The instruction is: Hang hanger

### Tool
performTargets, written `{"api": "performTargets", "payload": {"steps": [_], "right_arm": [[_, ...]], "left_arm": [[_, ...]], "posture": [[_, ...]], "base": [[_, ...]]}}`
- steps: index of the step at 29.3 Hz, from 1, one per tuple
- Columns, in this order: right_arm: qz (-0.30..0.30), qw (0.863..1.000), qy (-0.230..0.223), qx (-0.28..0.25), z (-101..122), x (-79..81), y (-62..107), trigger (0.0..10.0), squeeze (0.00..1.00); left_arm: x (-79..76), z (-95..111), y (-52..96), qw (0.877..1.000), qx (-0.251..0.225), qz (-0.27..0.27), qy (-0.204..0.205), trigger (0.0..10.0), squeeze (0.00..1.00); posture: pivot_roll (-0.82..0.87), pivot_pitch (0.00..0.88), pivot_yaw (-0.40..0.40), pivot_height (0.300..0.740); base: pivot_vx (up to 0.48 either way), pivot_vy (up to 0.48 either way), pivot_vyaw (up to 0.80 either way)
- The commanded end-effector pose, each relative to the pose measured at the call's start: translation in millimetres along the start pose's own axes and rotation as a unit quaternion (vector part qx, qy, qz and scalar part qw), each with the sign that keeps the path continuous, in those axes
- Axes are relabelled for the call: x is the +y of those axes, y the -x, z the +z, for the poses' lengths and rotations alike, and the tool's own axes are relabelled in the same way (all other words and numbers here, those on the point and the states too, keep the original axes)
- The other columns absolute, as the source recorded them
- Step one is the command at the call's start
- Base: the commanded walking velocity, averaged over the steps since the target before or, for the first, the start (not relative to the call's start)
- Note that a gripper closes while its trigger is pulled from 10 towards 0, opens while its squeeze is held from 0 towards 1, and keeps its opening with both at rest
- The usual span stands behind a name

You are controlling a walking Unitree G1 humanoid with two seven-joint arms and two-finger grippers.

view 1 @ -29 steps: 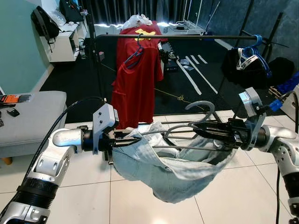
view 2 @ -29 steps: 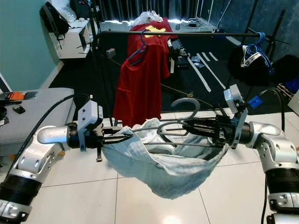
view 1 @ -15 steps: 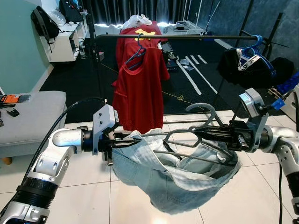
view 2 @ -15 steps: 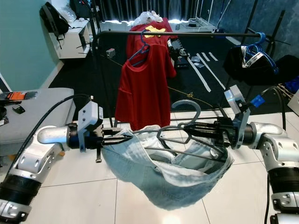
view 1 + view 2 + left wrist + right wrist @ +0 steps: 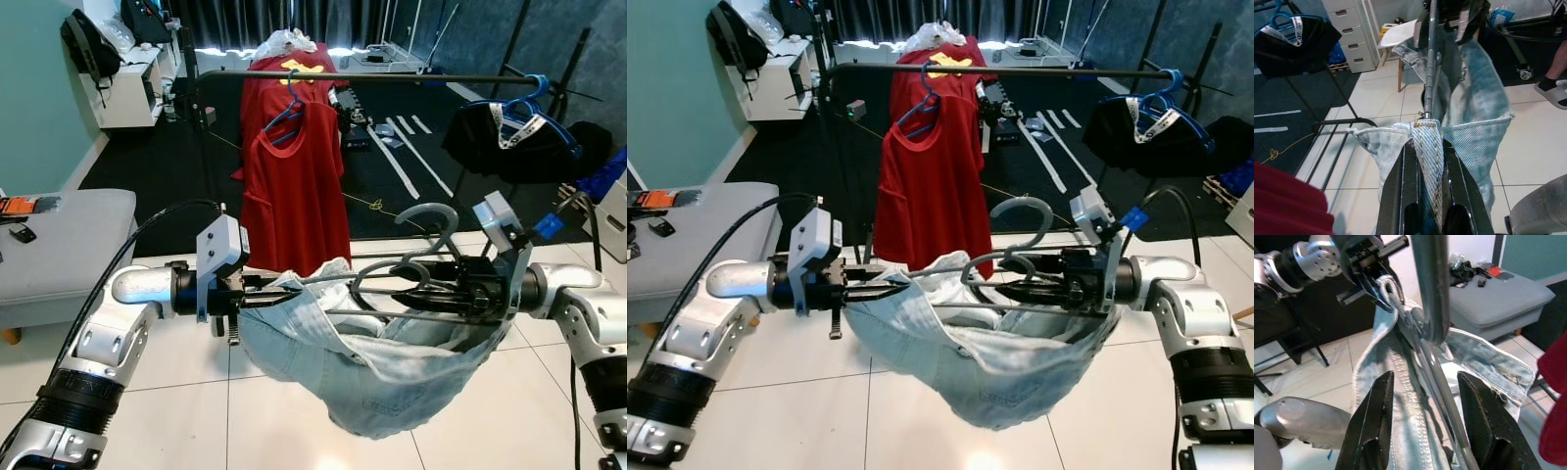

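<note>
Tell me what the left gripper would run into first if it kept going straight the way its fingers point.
The left gripper, shut on the denim garment, points across toward the right gripper. Going straight on, it would likely meet the grey hanger first, then the right gripper; exact depth is unclear.

Denim garment is covering the grey hanger's lower bar. Right gripper's fingertips are lying behind hanger wire; grip state unreadable.

red shirt hanging on rail | black garment at rail's right end | grey sofa, probably, at left
</note>
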State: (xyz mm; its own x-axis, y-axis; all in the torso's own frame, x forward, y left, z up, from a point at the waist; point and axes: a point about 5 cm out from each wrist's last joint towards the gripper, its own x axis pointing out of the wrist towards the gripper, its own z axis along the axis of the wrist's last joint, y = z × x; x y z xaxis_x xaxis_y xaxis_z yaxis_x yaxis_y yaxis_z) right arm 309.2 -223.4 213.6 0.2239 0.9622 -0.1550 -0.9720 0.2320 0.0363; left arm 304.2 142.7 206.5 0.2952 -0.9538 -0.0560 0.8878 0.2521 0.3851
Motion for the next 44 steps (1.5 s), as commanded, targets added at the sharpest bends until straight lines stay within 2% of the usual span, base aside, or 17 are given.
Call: {"api": "performTargets", "payload": {"steps": [1,9,10,11,12,26,27,30,31,32,33,34,39,40,43,44], "right_arm": [[0.004,1.000,0.005,0.011,-1.2,-1.4,-4.4,10.0,0.00],[0.003,1.000,0.008,0.014,-0.6,-3.9,-5.1,10.0,0.00],[0.006,1.000,0.001,0.006,1.5,-4.3,-5.4,4.0,0.00],[0.006,1.000,0.001,0.006,1.5,-4.3,-5.4,4.0,0.00],[0.011,1.000,-0.008,-0.001,3.1,-4.4,-5.5,0.0,0.00],[0.033,0.999,-0.021,-0.016,6.4,-0.9,-4.9,0.0,0.00],[0.033,0.999,-0.022,-0.019,6.8,-0.4,-5.0,0.0,0.00],[0.033,0.999,-0.023,-0.024,7.1,0.1,-5.2,0.0,0.00],[0.032,0.999,-0.024,-0.027,6.2,0.9,-5.7,0.0,0.00],[0.032,0.999,-0.024,-0.027,6.2,0.9,-5.7,0.0,0.00],[0.031,0.999,-0.025,-0.028,5.7,1.2,-5.8,0.0,0.00],[0.030,0.999,-0.025,-0.029,5.2,1.5,-5.8,0.0,0.00],[0.028,0.999,-0.029,-0.029,3.1,2.5,-5.1,0.0,0.00],[0.024,0.999,-0.033,-0.024,-0.1,3.1,-3.8,0.0,0.00],[0.024,0.999,-0.033,-0.024,-0.1,3.1,-3.8,0.0,0.00],[0.019,0.999,-0.037,-0.014,-3.9,3.4,-2.4,0.0,0.00]], "left_arm": [[-0.5,13.4,-6.1,0.999,-0.035,-0.015,-0.015,0.0,0.00],[-1.3,14.2,-6.6,0.999,-0.037,-0.020,-0.015,0.0,0.00],[-1.5,14.0,-6.6,0.999,-0.036,-0.021,-0.015,0.0,0.00],[-1.5,14.0,-6.6,0.999,-0.036,-0.021,-0.015,0.0,0.00],[-1.7,13.6,-6.5,0.999,-0.034,-0.022,-0.016,0.0,0.00],[-0.7,5.9,-4.7,1.000,-0.013,-0.011,-0.018,0.0,0.00],[2.1,2.5,-4.6,1.000,-0.006,0.004,-0.015,10.0,0.74],[6.2,-1.5,-4.6,1.000,0.001,0.027,-0.005,10.0,0.78],[8.0,-1.3,-4.9,0.999,-0.004,0.036,0.000,10.0,0.94],[8.0,-1.3,-4.9,0.999,-0.004,0.036,0.000,10.0,0.94],[8.6,-0.9,-5.0,0.999,-0.007,0.040,-0.001,10.0,1.00],[9.0,-0.7,-5.0,0.999,-0.008,0.042,0.000,10.0,1.00],[10.9,-1.5,-3.2,0.999,-0.003,0.053,-0.006,10.0,1.00],[13.8,-2.8,-0.3,0.998,0.002,0.068,-0.015,10.0,0.89],[13.8,-2.8,-0.3,0.998,0.002,0.068,-0.015,10.0,0.89],[16.2,-3.6,2.5,0.997,0.006,0.080,-0.023,10.0,0.78]], "posture": [[-0.03,0.020,-0.048,0.740],[-0.03,0.020,-0.049,0.740],[-0.03,0.019,-0.049,0.740],[-0.03,0.019,-0.049,0.740],[-0.03,0.019,-0.049,0.740],[-0.03,0.003,-0.047,0.740],[-0.03,0.000,-0.046,0.740],[-0.03,0.000,-0.045,0.740],[-0.03,0.000,-0.042,0.740],[-0.03,0.000,-0.042,0.740],[-0.03,0.000,-0.042,0.740],[-0.03,0.000,-0.042,0.740],[-0.03,0.000,-0.044,0.740],[-0.03,0.001,-0.045,0.740],[-0.03,0.001,-0.045,0.740],[-0.03,0.001,-0.045,0.740]], "base": [[0.000,0.000,0.00],[0.000,0.000,0.00],[0.000,0.000,0.00],[0.000,0.000,0.00],[0.000,0.000,0.00],[0.000,0.000,0.00],[0.000,0.000,0.00],[0.000,0.000,0.00],[0.000,0.000,0.00],[0.000,0.000,0.00],[0.000,0.000,0.00],[0.000,0.000,0.00],[0.000,0.000,0.00],[0.000,0.000,0.00],[0.000,0.000,0.00],[0.000,0.000,0.00]]}}
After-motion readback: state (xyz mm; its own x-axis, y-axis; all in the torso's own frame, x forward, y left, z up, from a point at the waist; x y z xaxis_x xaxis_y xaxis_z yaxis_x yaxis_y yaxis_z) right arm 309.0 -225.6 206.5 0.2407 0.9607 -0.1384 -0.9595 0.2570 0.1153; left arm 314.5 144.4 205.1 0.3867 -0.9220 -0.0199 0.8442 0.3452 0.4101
